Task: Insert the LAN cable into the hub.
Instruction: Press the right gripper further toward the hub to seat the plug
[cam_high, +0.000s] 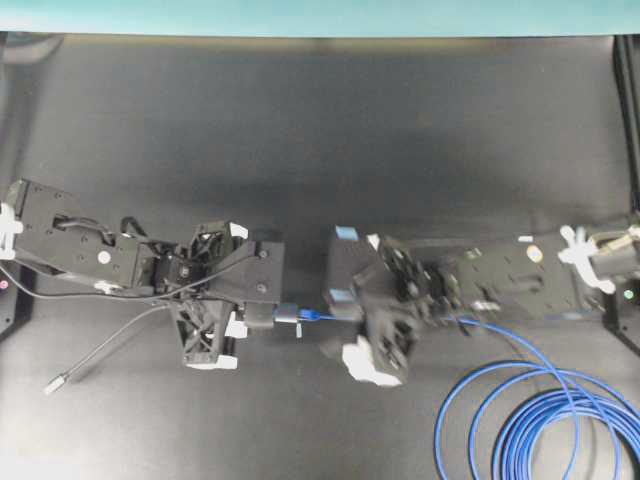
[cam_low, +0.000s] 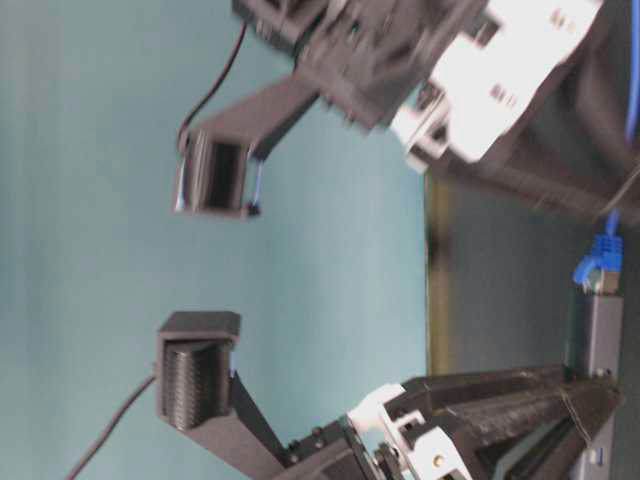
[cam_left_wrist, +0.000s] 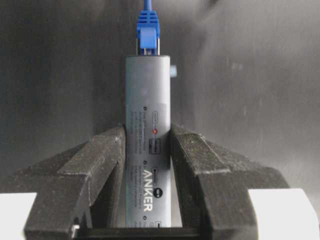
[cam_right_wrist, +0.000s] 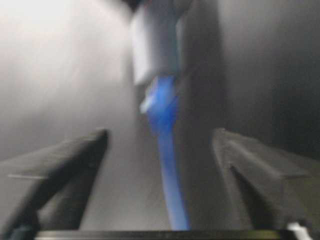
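Both pincers meet near the centre of the overhead frame. On the left side, the left gripper (cam_left_wrist: 148, 150) is closed firmly on the hub (cam_left_wrist: 148, 145); in the left wrist view its two fingers (cam_left_wrist: 107, 160) press both long sides of the grey bar. On the right side, the right gripper (cam_right_wrist: 159, 142) stands wide open, and the LAN cable (cam_right_wrist: 167, 150) runs between its fingers without touching them. The blue plug (cam_left_wrist: 148, 31) sits in the far end of the hub. From there the cable passes under the right arm and lies in loops (cam_high: 545, 420) at the lower right of the overhead frame. A thin grey cord (cam_high: 100, 352) lies at the lower left.
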